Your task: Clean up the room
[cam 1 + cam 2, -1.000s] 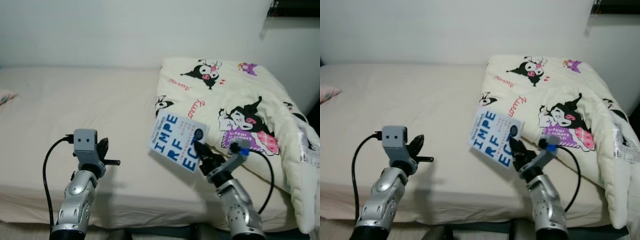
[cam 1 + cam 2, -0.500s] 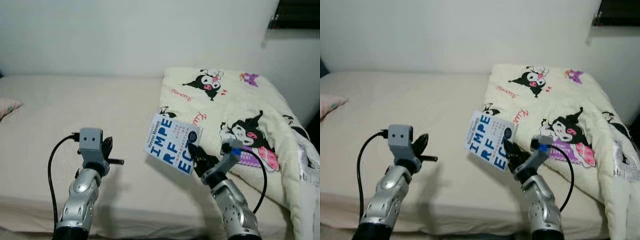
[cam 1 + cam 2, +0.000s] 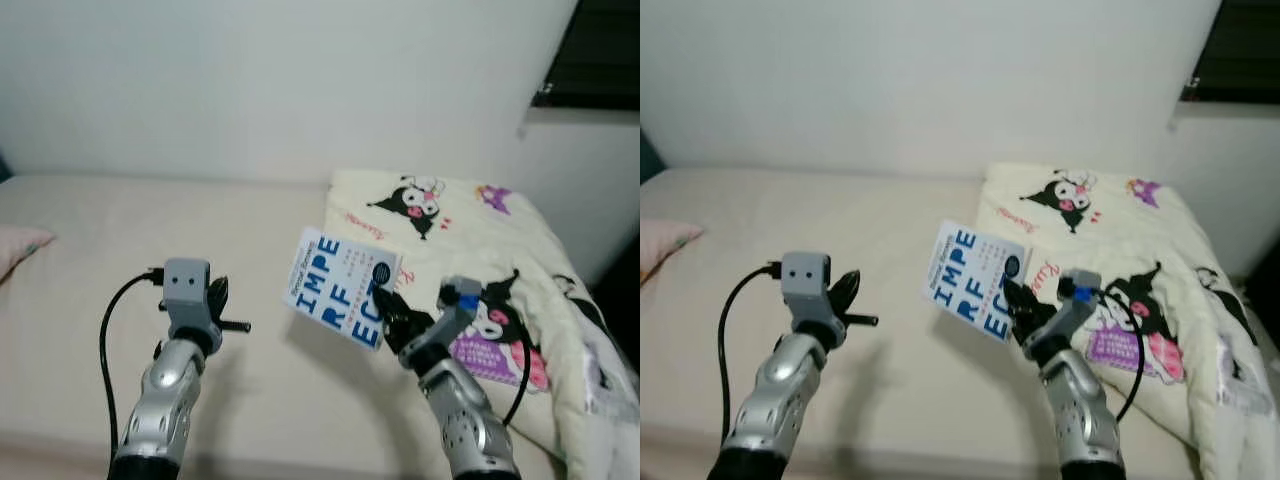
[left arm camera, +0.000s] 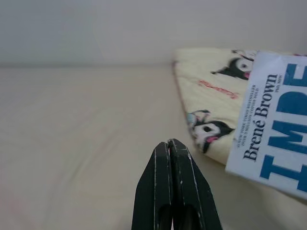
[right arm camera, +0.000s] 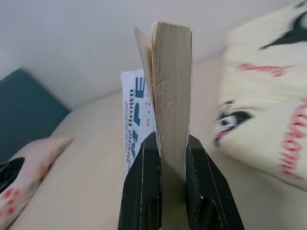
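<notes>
Right wrist view — right gripper point(image 5: 163, 167) fingers clamp a thick paperback book point(image 5: 169, 86); left gripper point(image 4: 169, 160) fingers pressed together.

Counted on and above the bed point(image 3: 90, 250) — one book point(image 3: 341, 287), white cover with blue lettering; one cream quilt point(image 3: 470, 250) printed with cartoon figures; one pink pillow point(image 3: 18, 247) at the far left edge; two robot grippers — left gripper point(image 3: 222, 310) and right gripper point(image 3: 392, 305); one dark window point(image 3: 600, 50) at upper right

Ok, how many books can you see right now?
1: the white book with blue lettering, clamped in the right gripper above the bed. Others may lie outside the frame.
</notes>
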